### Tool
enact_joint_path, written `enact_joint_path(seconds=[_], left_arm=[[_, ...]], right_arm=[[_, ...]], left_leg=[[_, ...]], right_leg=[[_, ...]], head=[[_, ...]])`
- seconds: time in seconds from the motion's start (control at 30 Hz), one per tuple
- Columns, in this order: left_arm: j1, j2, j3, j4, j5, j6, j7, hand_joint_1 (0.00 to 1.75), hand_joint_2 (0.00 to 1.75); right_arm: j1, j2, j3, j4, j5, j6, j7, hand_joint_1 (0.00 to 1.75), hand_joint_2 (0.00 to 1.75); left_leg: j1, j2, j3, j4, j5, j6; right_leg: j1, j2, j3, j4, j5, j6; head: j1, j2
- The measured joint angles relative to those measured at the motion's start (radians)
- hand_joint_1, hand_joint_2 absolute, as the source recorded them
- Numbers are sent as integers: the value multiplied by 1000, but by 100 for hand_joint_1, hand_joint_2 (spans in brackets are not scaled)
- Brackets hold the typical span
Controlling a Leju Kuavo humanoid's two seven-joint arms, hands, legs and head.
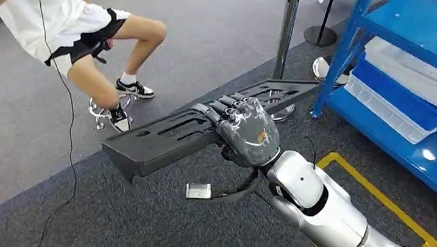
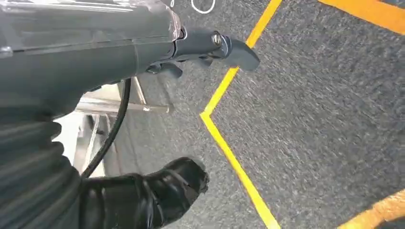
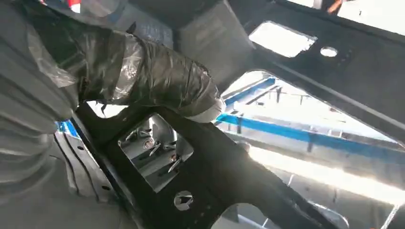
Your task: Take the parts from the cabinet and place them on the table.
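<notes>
— Where was the part?
— The long dark panel (image 1: 204,128) was held up over the grey carpet (image 1: 93,235), just beside the blue shelf (image 1: 414,29).
— Which hand had it?
— The right hand (image 1: 246,130); its fingers (image 1: 220,108) curled over the panel's edge.
— And the left hand (image 2: 200,47)?
— It hung over the carpet's yellow line (image 2: 229,157). I couldn't tell how its fingers lay.
— Anyone near?
— A person (image 1: 72,34) sat beyond.

Blue rack (image 1: 420,22) crowds the right — seated person (image 1: 81,33) ahead-left.
</notes>
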Motion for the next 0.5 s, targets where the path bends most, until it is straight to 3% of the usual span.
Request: enact_joint_path(seconds=[0.03,0.07,0.1,0.13,0.17,0.23,0.27,0.33,0.37,0.4,0.43,0.5], left_arm=[[3,0,-1,0,1,1,-2,0,175],[7,0,-2,1,7,-4,0,0,175],[7,-3,-2,1,16,-20,6,0,175],[5,-3,-2,2,24,-33,13,0,175],[0,-2,-2,1,34,-43,20,0,175],[-2,-2,2,2,47,-61,28,0,175],[-2,-2,3,2,50,-66,29,0,175],[1,-2,5,2,54,-68,31,0,175],[1,-2,7,2,56,-70,32,0,175],[0,-2,10,2,61,-76,31,0,175],[-2,0,12,2,68,-84,28,0,175],[-2,0,16,2,78,-99,23,0,175]], right_arm=[[-1,0,0,0,1,0,0,175,175],[-3,3,0,0,2,0,1,175,175],[-6,6,0,0,2,1,1,175,175],[-6,7,0,0,3,1,1,175,175],[-6,7,0,1,3,1,1,175,175],[-5,7,0,3,4,2,1,175,175],[-5,7,0,5,4,2,1,175,175],[-5,8,0,6,4,2,1,175,175],[-6,9,0,6,4,2,1,175,175],[-6,10,0,6,4,2,1,175,175],[-6,10,0,6,4,1,1,175,175],[-7,10,0,8,4,2,0,175,175]], left_leg=[[4,-13,-3,-5,6,-9],[4,-24,-7,-4,7,-13],[4,15,-12,11,-5,-13],[-1,73,-34,57,-37,-18],[0,96,-65,127,-74,-20],[1,112,-131,273,-135,-21],[1,113,-142,303,-139,-21],[0,115,-91,222,-87,-13],[-3,125,-35,124,-44,-4],[-11,160,16,39,-17,8],[-25,202,33,2,-37,15],[-32,179,27,-4,-26,23]], right_leg=[[4,-10,-1,1,2,-4],[-2,-24,0,-6,7,-13],[-2,-39,4,-10,10,-19],[1,-50,4,-13,13,-27],[7,-66,3,-13,13,-31],[14,-97,0,-12,13,-33],[17,-111,-1,-12,13,-34],[22,-140,0,-12,12,-35],[25,-154,1,-12,12,-34],[26,-164,4,-12,10,-34],[30,-175,4,-13,9,-32],[30,-197,4,-15,11,-24]], head=[[-1,0],[0,0],[0,0],[-3,0],[-3,0],[-3,0],[-3,0],[-3,0],[-3,0],[-3,0],[-3,0],[-3,0]])
